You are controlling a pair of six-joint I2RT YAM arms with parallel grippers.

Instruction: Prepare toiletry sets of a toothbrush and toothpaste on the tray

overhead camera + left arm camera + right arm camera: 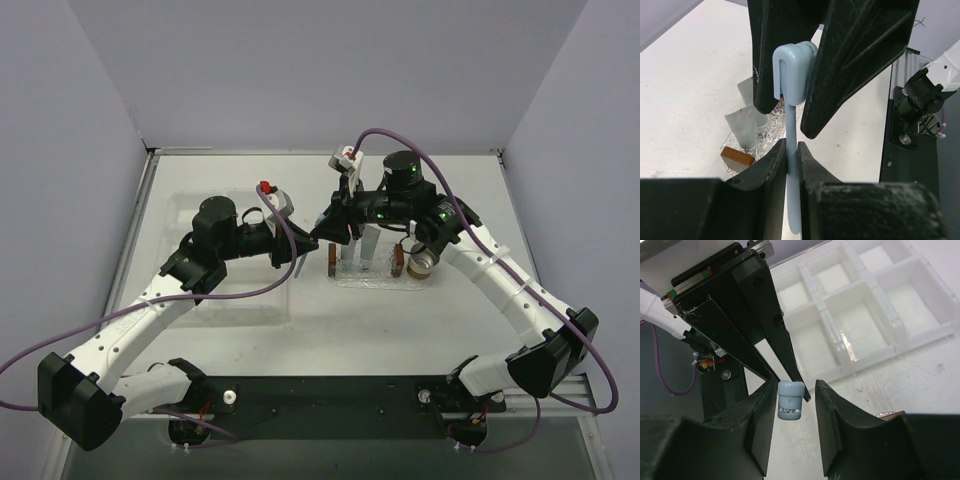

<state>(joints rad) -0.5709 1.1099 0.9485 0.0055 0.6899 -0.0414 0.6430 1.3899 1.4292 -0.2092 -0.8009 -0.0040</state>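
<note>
The tray [382, 281] lies mid-bench, a little toward the right edge, and toothpaste [742, 127] lies on it. Near its left end the left gripper [792, 160] clamps the toothbrush [792, 120]. The right gripper [796, 387] has its jaws apart around the toothbrush's end.

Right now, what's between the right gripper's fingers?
One end of the toothbrush, whose shaft the left gripper clamps. The right wrist view shows a gap on one side, so the right gripper isn't shut on it.

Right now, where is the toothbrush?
Left wrist view: the toothbrush is in the left hand, its end inside the open right hand, near the tray.
</note>
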